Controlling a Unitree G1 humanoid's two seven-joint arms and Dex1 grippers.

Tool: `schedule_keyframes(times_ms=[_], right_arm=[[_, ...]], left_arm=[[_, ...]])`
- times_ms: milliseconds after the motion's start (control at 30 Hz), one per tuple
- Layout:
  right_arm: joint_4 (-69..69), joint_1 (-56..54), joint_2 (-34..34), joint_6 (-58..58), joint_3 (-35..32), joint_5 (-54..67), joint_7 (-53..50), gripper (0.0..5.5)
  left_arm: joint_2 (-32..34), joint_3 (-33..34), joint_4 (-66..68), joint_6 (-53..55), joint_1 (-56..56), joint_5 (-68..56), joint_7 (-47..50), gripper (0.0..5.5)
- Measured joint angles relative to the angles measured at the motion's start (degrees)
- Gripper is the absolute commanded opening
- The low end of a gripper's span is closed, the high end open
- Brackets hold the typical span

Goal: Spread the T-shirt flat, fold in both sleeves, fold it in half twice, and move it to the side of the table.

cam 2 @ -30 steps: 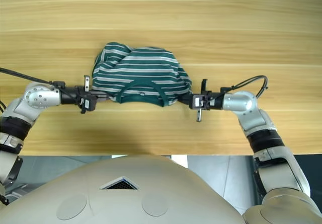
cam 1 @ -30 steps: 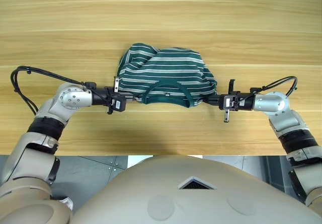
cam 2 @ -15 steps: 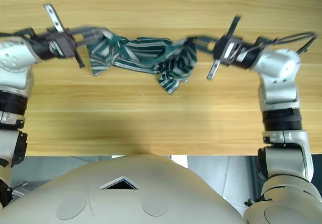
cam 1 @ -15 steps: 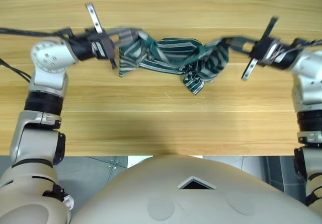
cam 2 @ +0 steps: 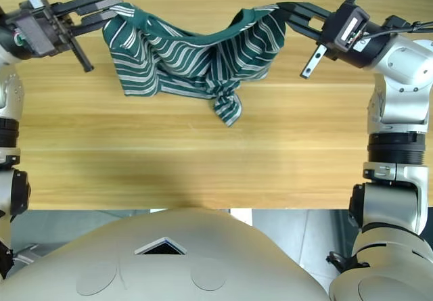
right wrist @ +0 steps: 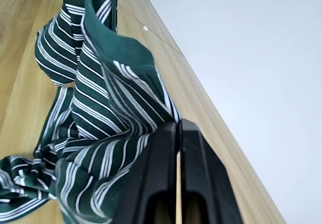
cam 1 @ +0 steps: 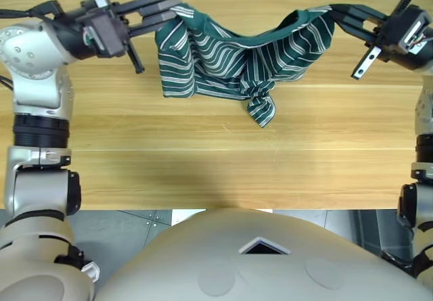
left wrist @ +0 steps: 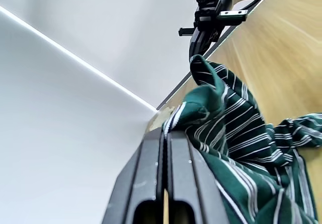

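Held the green striped T-shirt [cam 1: 223, 61] over the wooden table [cam 1: 203, 159], stretched from the left gripper [cam 1: 170, 10] to the right gripper [cam 1: 335, 11]. Clamped it at each end of the upper edge, with both pairs of fingers pressed together on the cloth. Sagged midway between the fingertips, with a twisted bunch hanging lowest there.
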Motion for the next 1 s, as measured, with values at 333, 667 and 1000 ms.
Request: schedule_keyframes(times_ms=[333, 667, 1000], right_arm=[[-27.0, 16.7, -6.2, 15.2, -40.4, 48.7, 24.3, 0.03], [-21.4, 10.2, -4.4, 19.5, -31.3, 35.0, 25.8, 0.03], [32.5, -46.0, 5.1, 15.8, 3.6, -19.1, -23.3, 0.03]], left_arm=[[9.1, 30.6, -37.8, 10.7, 16.8, -37.4, -12.3, 0.0], [7.4, 25.3, -24.4, 20.6, 4.1, -26.4, -15.4, 0.0], [-7.8, 0.5, 34.8, 22.5, -46.2, 14.2, 18.1, 0.0]])
